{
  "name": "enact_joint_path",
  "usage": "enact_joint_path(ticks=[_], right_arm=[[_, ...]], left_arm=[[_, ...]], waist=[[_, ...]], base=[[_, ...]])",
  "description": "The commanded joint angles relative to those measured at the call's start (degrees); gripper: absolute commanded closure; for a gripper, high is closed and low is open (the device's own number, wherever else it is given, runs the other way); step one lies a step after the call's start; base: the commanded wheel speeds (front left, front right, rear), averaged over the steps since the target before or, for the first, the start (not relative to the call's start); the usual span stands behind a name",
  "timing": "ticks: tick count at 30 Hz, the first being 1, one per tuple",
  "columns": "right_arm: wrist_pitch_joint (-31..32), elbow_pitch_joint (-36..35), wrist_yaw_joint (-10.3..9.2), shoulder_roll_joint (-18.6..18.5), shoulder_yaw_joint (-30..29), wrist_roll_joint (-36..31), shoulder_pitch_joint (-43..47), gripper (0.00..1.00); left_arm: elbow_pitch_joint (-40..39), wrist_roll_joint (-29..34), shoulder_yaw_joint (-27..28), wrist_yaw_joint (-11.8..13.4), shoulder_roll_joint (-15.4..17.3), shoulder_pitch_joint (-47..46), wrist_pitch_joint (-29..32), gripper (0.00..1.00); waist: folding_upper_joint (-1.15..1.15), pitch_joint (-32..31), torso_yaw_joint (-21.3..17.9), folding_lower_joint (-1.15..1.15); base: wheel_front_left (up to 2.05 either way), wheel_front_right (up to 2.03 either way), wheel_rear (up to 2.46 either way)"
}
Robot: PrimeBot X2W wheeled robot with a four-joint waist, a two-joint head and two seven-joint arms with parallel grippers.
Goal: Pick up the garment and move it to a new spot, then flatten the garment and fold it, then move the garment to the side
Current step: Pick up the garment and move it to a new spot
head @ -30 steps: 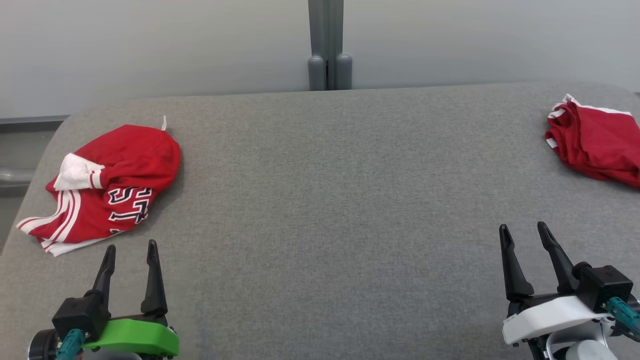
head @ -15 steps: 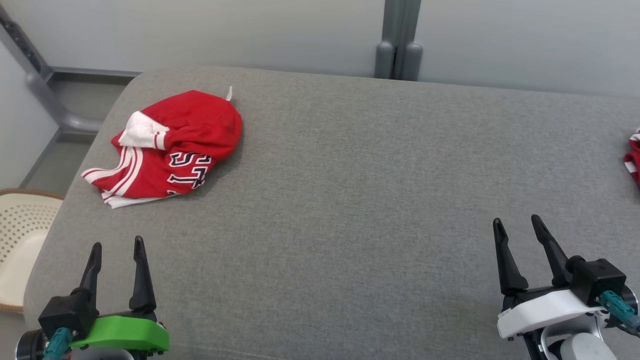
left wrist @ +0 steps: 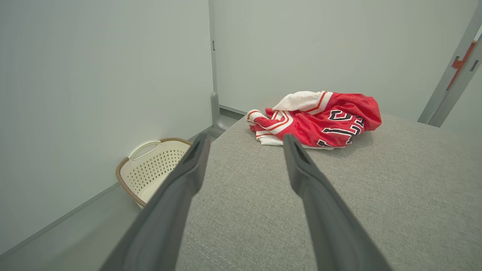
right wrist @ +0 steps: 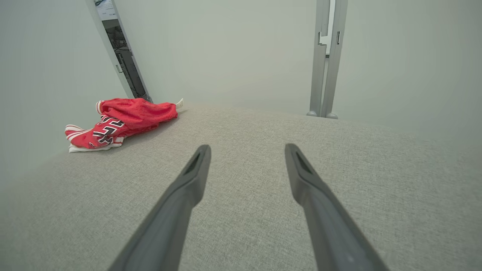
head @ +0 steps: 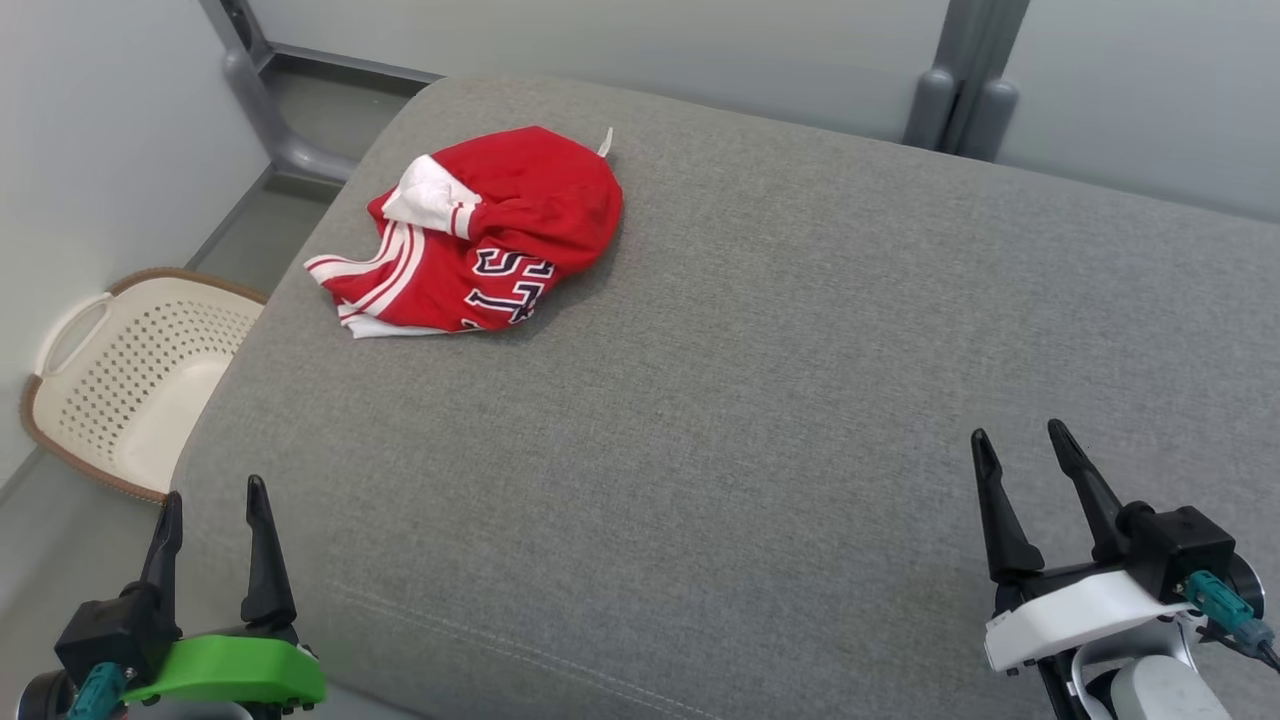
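Since nothing has been lifted yet, both my jaws stand wide apart and empty. My left gripper [head: 213, 490] hangs at the near left corner of the grey padded surface [head: 760, 400], about over its edge. My right gripper [head: 1016, 430] hangs over the near right part. I judge this to be a ready pose: the fingers are spread so either hand can close on cloth without a separate opening move, and both are kept low and near so they don't block my head's view of the work.

The garment [head: 470, 240] is a red jersey with white striped trim and dark lettering. It lies crumpled at the far left of the surface, close to its left edge and well apart from both hands. It sits in a heap, not flat, which is why the lettering is half swallowed by a fold.

Its long axis runs diagonally. The striped white hem [head: 345, 300] points near-left, towards the cream basket [head: 130, 380] on the floor. The rounded red bulge points far-right, with a small white tag [head: 605, 142] sticking up at that end. A white patch of trim sits on top towards the far-left side.

In my left wrist view the heap lies just beyond my fingertips and slightly to their right. I take it that my left arm is the natural one to reach first.
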Motion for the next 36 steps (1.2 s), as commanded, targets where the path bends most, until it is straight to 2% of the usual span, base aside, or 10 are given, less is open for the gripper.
enact_joint_path(ticks=[1,9,16,24,30,36], right_arm=[[-0.15,0.13,-0.08,-0.21,0.09,-0.39,-0.48,0.0],[-0.15,0.58,-0.08,-0.04,1.09,-0.53,-0.9,0.0],[-0.15,0.53,-0.08,-0.68,1.21,-0.79,-1.44,0.0],[0.31,-1.18,-0.08,-2.86,-0.88,-2.01,-3.41,0.0],[0.99,-4.2,-0.08,-5.18,-4.65,-2.47,-5.42,0.0],[0.74,-6.42,-0.08,-5.6,-8.53,-3.06,-6.6,0.0]], left_arm=[[-0.01,-0.39,0.18,0.05,0.02,0.62,0.0,0.0],[0.24,-0.24,1.21,-0.09,-0.12,1.16,0.0,0.0],[1.18,-0.21,0.76,-0.34,-0.12,-1.8,0.0,0.0],[2.63,0.02,0.1,-0.83,2.88,-12.5,0.0,0.0],[5.59,-1.95,0.04,-1.02,6.2,-26.28,0.08,0.0],[10.54,-3.58,0.02,-1.21,9.36,-39.21,1.65,0.0]], waist=[[0.0,0.66,2.24,0.0],[0.0,0.39,2.9,0.0],[0.0,1.19,1.16,0.0],[0.0,6.08,-5.58,0.0],[0.0,13.59,-12.57,0.0],[0.0,20.0,-17.46,0.0]], base=[[0.0,0.0,0.0],[0.0,0.0,0.0],[0.0,0.0,0.0],[0.0,0.0,0.0],[0.0,0.0,0.0],[0.0,0.0,0.0]])
